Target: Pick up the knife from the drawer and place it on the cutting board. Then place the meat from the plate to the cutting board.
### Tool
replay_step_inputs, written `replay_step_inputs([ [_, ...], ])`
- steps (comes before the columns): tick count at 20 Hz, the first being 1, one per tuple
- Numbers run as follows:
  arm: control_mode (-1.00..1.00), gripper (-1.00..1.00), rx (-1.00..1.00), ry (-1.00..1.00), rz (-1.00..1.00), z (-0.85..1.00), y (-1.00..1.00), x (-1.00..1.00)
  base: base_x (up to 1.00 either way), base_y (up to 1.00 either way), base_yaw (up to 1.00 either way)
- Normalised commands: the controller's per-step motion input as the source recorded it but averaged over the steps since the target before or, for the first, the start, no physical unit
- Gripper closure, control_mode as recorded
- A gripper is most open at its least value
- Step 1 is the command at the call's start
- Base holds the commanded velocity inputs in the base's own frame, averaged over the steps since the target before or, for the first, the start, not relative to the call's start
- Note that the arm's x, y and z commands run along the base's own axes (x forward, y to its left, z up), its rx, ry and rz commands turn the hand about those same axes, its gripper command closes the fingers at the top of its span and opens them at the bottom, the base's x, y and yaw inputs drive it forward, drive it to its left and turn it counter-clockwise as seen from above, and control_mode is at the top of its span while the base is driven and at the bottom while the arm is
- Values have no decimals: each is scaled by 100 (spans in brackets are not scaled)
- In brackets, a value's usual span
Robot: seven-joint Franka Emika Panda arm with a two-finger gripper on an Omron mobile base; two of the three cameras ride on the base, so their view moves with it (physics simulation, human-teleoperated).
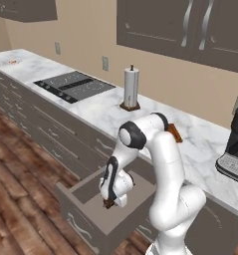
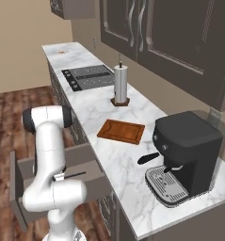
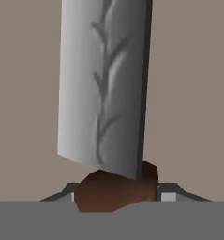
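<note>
The drawer (image 1: pixel 79 222) stands pulled out below the counter, and my arm reaches down into it. In the hand view the knife (image 3: pixel 101 84) lies on the drawer floor, its broad grey blade pointing away and its dark brown handle between my fingertips. My gripper (image 3: pixel 117 197) is shut on that handle, a finger pressing each side; from the left base it sits low inside the drawer (image 1: pixel 109 200). The reddish-brown cutting board (image 2: pixel 121 130) lies on the counter, partly behind my arm (image 1: pixel 175 132) in the left base view. The meat (image 1: pixel 12 62) is an orange speck at the counter's far end (image 2: pixel 62 52); the plate is too small to make out.
A paper towel holder (image 2: pixel 120 84) stands behind the board, with the cooktop (image 2: pixel 90 76) beyond it. A black coffee machine (image 2: pixel 187 150) occupies the counter's near end. Dark upper cabinets (image 1: pixel 180 27) hang over the counter. The drawer's walls (image 2: pixel 20 188) close in around the hand.
</note>
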Motion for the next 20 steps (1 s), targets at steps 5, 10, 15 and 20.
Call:
replay_step_inputs([
  [5, -100, 100, 0, -4, -3, 35, -14, -12, 0, 0, 0],
  [10, -100, 100, 0, -4, -1, 91, -1, -23, 0, 0, 0],
  [15, -100, 100, 0, 0, 0, 89, -1, -24, 0, 0, 0],
  [20, -100, 100, -1, 0, 0, 100, 0, -13, 0, 0, 0],
])
